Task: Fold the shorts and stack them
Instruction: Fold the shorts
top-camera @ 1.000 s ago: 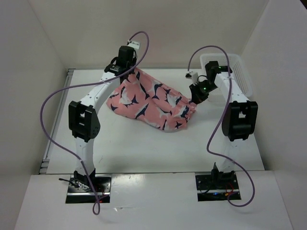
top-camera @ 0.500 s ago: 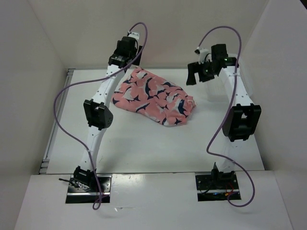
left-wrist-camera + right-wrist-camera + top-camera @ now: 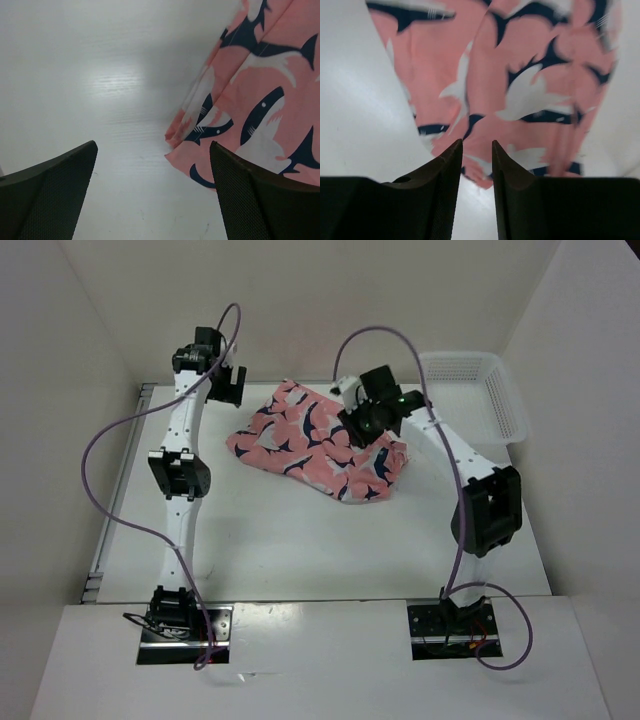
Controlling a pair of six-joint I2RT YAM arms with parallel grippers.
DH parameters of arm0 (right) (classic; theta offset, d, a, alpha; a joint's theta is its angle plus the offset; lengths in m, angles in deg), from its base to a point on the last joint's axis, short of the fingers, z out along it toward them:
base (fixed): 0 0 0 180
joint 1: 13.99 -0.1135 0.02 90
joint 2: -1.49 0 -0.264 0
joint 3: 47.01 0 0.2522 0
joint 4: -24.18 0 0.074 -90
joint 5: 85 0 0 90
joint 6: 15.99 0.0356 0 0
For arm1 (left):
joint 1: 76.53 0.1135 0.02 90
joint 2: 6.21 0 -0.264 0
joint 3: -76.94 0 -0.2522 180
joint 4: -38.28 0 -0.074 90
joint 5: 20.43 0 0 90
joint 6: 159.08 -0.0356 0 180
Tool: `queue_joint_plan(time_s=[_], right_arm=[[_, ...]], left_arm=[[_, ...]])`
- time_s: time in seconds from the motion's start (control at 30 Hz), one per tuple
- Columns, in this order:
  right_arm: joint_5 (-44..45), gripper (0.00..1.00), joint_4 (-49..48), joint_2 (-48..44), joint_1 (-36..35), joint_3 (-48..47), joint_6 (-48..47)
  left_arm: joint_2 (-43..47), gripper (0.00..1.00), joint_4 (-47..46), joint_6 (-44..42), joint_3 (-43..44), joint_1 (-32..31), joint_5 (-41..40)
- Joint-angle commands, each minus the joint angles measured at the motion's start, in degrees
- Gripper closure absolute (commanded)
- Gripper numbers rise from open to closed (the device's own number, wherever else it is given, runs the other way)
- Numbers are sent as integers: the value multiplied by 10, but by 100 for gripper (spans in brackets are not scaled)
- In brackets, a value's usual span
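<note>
The shorts (image 3: 312, 441), salmon-pink with navy-and-white sharks, lie crumpled and roughly folded on the white table at mid-back. My left gripper (image 3: 225, 386) hangs off their left end, wide open and empty. In the left wrist view the left gripper (image 3: 152, 146) frames bare table, with a corner of the shorts (image 3: 260, 100) by the right finger (image 3: 265, 200). My right gripper (image 3: 360, 423) hovers over the right part of the shorts. In the right wrist view the right gripper (image 3: 476, 143) shows a narrow gap with nothing in it, the shorts (image 3: 520, 75) below.
A white plastic basket (image 3: 495, 390) stands at the back right of the table. Walls close the table in at the back and on both sides. Purple cables loop off both arms.
Both grippers let go of the shorts, which dropped flat onto the table. The left arm swung left off the cloth. The right arm rose, then came over the shorts with its jaws narrowing.
</note>
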State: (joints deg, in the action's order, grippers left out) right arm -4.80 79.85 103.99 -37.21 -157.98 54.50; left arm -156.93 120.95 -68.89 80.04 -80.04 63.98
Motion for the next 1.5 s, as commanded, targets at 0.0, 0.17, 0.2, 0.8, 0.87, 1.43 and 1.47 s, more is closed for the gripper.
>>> queue_joint_plan(time_s=[0.0,0.17,0.2,0.8,0.87,1.43,1.47], right_arm=[[19,65,20,-1,-23,44,-35],[30,78,15,23,-34,100,-48],[36,79,7,32,-34,100,-48],[110,99,-45,214,-17,-26,17],[110,100,-45,220,-17,-50,23],[-24,53,-47,96,39,-146,114],[-24,52,-47,110,48,-154,114]], left_arm=[[-20,0,54,-2,-4,-9,96],[-55,0,54,-2,-19,-26,91],[-61,0,54,-2,-37,-26,84],[307,69,-236,-2,-789,-41,-41],[353,69,-225,-2,-859,-36,-36],[476,27,-251,-2,-754,-23,-13],[453,29,-258,-2,-717,-23,-13]])
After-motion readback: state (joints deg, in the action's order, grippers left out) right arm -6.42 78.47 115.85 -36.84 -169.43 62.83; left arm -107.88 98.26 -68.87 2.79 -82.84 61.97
